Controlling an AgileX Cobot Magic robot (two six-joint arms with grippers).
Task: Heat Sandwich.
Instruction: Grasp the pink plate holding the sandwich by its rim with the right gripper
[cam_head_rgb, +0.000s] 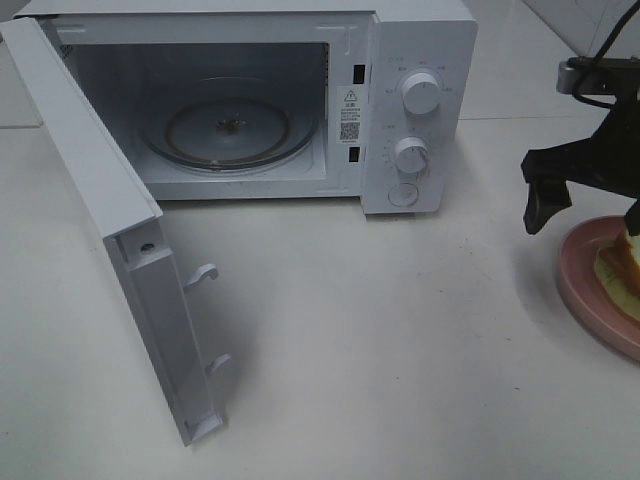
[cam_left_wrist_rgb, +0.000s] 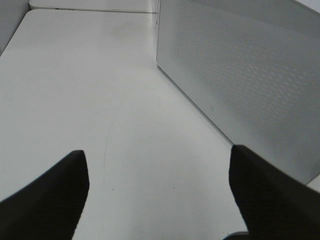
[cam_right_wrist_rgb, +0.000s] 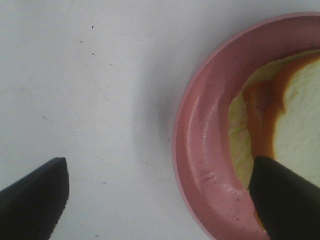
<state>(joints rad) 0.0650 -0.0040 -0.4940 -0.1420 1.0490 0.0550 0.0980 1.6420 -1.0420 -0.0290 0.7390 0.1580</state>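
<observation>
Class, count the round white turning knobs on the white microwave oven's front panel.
2: upper round white knob near the panel's top; lower knob directly beneath it. The flat round button below is no knob. None look hidden.

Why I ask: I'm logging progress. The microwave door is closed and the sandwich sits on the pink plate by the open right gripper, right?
No. The microwave door stands open, as the exterior high view shows. The sandwich does sit on the pink plate by the open right gripper.
</observation>
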